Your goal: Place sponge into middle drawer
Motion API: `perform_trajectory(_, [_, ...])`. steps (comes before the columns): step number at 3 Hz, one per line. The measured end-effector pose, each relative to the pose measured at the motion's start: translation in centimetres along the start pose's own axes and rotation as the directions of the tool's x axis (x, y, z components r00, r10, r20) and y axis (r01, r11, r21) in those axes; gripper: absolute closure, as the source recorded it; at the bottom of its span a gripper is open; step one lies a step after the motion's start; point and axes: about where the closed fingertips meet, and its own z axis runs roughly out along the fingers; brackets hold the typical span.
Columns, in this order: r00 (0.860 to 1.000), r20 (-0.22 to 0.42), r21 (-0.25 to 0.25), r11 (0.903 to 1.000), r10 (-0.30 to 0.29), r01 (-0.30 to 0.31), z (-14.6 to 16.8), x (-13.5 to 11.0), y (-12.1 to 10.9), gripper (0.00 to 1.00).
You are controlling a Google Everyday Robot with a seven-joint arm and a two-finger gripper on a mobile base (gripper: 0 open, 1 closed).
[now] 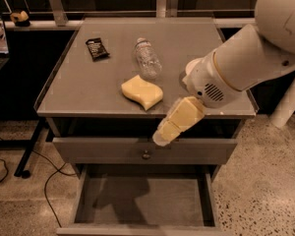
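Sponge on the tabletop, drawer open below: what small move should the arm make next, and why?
Probably move the gripper left and bring it over the sponge. The sponge lies free on the tabletop near its front edge, while the gripper hangs just beyond that edge, apart from the sponge. The middle drawer already stands open below, so only the pick-up is lacking.
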Motion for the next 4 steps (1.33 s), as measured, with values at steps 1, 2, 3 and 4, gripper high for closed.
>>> perform_trajectory(1, [1.0, 0.022, -0.028, 0.9994, -0.019, 0.02, 1.7, -2.0, 0.4, 0.0])
perform_trajectory(2, [1.0, 0.025, 0.025, 0.9997, 0.001, -0.002, 3.0, -3.2, -1.4, 0.0])
perform_trajectory(3, [1.0, 0.024, 0.037, 0.9993, 0.006, -0.007, 3.1, -3.3, -1.7, 0.0])
perform_trajectory(4, [1.0, 0.021, 0.038, 0.9992, 0.013, -0.014, 3.1, -3.1, -1.4, 0.0])
